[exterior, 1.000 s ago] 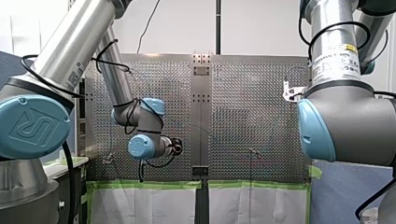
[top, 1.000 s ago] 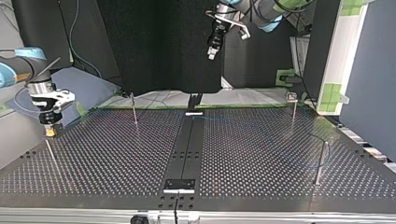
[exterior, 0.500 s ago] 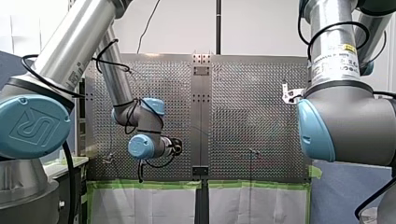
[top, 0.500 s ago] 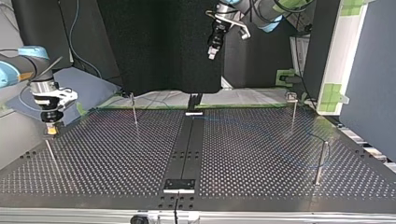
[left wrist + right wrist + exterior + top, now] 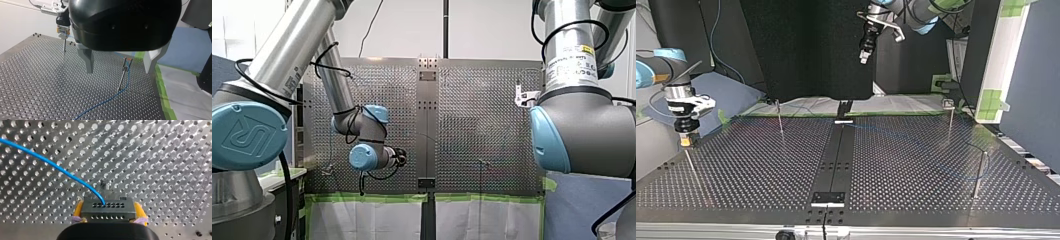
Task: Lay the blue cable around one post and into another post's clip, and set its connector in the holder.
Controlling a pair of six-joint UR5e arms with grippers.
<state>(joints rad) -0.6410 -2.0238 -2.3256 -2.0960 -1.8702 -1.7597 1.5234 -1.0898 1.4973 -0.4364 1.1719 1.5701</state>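
Right fingers [image 5: 78, 210] pinching connector [image 5: 107, 208], poised just above post [image 5: 691, 166], likely holder. Since half-second ago right gripper [image 5: 685, 142] nudged sideways, lining up over post; seating looks next. Cable [image 5: 50, 162] trails away from post. Left fingers [image 5: 88, 62] spread, far from post.

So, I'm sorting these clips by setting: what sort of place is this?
Most likely a robotics lab test bench: a perforated metal table with thin posts standing in it, and a blue cable to route.
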